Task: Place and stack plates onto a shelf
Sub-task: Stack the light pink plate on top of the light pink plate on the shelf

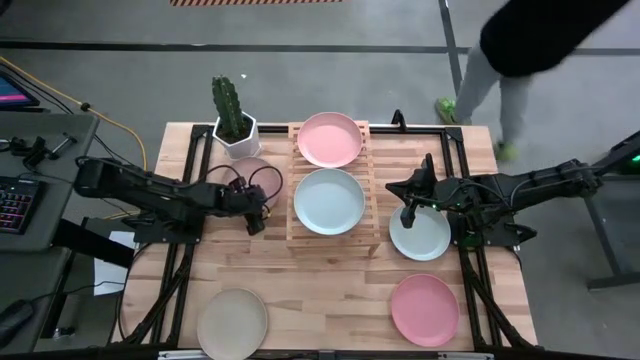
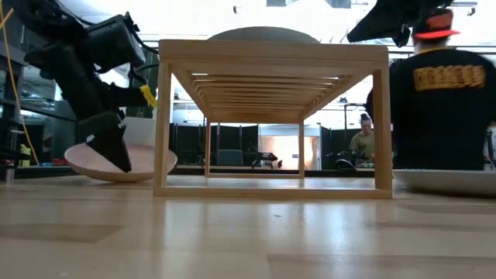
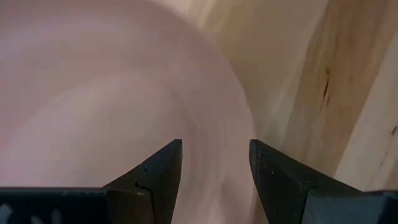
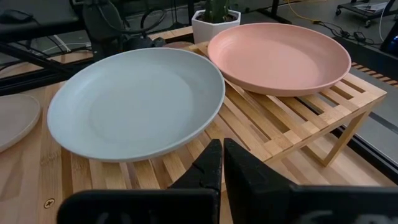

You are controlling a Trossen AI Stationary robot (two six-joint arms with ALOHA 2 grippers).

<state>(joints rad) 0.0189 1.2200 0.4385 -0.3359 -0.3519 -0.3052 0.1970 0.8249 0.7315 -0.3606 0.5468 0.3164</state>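
Observation:
The light-wood shelf [image 1: 375, 215] stands mid-table with a pink plate [image 1: 330, 138] on its far half and a mint plate [image 1: 328, 200] on its near half. Both also show in the right wrist view, the pink plate [image 4: 280, 56] and the mint plate [image 4: 137, 102]. My left gripper [image 1: 255, 218] is open, low at the near rim of another pink plate [image 1: 248, 178] that lies left of the shelf. My right gripper [image 1: 407, 214] is shut and raised over the left rim of a mint plate [image 1: 422, 235] right of the shelf. A beige plate [image 1: 232, 320] and a pink plate [image 1: 424, 308] lie near the front edge. My left gripper [image 3: 216, 162] comes down slanting at the pink plate's near rim [image 3: 245, 118]. One finger [image 3: 155, 180] is over the plate's inside and the other [image 3: 280, 186] is at its edge. I cannot tell whether they touch it. The plate [image 2: 120, 164] rests on the table.
A white pot with a cactus [image 1: 232, 115] stands by the shelf's far left corner, close to the left pink plate. A person [image 1: 500, 70] stands beyond the table's far right corner, and another person [image 2: 442, 101] shows in the low view. A keyboard [image 1: 15, 200] lies off to the left.

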